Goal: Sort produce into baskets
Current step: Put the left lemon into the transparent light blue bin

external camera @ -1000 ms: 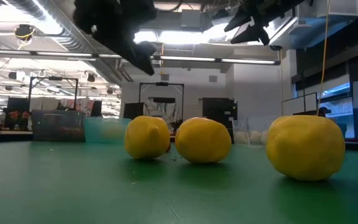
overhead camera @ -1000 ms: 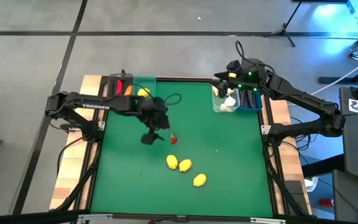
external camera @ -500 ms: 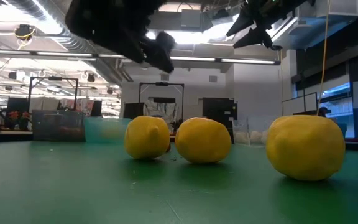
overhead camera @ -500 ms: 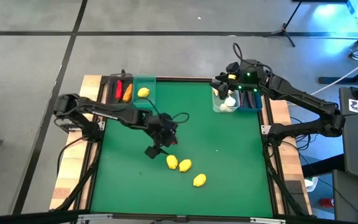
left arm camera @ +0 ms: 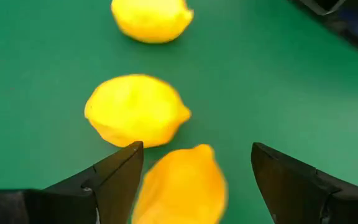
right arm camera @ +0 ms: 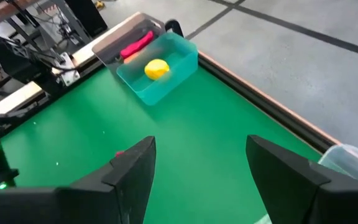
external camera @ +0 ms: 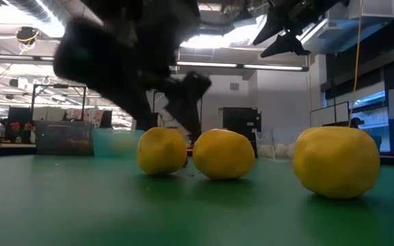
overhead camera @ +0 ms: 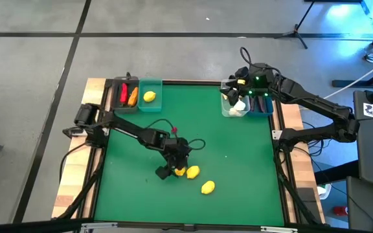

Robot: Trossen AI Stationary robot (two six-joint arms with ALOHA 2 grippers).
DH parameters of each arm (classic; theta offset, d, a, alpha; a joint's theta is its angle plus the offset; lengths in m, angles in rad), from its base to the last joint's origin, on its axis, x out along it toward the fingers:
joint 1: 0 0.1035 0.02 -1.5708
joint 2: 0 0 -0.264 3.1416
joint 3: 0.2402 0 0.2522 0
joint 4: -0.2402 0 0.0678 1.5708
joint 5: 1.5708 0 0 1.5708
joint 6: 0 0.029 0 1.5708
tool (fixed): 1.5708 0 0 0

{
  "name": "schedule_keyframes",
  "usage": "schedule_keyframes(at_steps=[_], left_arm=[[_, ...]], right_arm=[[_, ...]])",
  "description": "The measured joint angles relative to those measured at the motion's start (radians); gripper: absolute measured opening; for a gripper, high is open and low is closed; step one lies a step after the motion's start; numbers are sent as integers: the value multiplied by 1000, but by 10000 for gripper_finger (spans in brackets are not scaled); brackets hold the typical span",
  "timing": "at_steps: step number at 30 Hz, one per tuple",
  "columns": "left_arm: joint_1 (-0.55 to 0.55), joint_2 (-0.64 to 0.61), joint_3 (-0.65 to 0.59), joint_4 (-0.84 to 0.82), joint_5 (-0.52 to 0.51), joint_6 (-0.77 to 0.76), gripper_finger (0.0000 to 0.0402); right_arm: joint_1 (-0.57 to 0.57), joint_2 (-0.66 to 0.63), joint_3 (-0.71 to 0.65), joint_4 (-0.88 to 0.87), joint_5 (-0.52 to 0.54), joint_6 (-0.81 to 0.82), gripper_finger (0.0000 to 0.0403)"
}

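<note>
Table mid-front: left gripper low over the mat, fingers spread either side of the nearest lemon (not closed on it). Second lemon just beside at 3 o'clock; third lemon toward 4 o'clock. Far left, at 11 o'clock: teal bin holding one lemon, dark bin beside it. Far right, at 1 o'clock: right gripper with fingers parted above the clear bin, blue bin adjoining.
</note>
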Motion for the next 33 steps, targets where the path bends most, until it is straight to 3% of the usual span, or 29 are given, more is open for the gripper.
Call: schedule_keyframes(at_steps=[5,15,20,26,33], left_arm=[[10,67,0,14,-91,-10,294],[24,82,0,-29,-96,-93,292],[17,81,0,-56,-98,-164,251],[6,79,2,-55,-128,-331,209],[54,-32,-1,-87,-181,-584,220]], right_arm=[[1,0,0,-40,0,0,248],[0,0,0,-55,0,-1,248],[0,0,0,-55,0,1,248],[0,0,0,-54,0,1,248],[0,0,0,-54,0,1,248]])
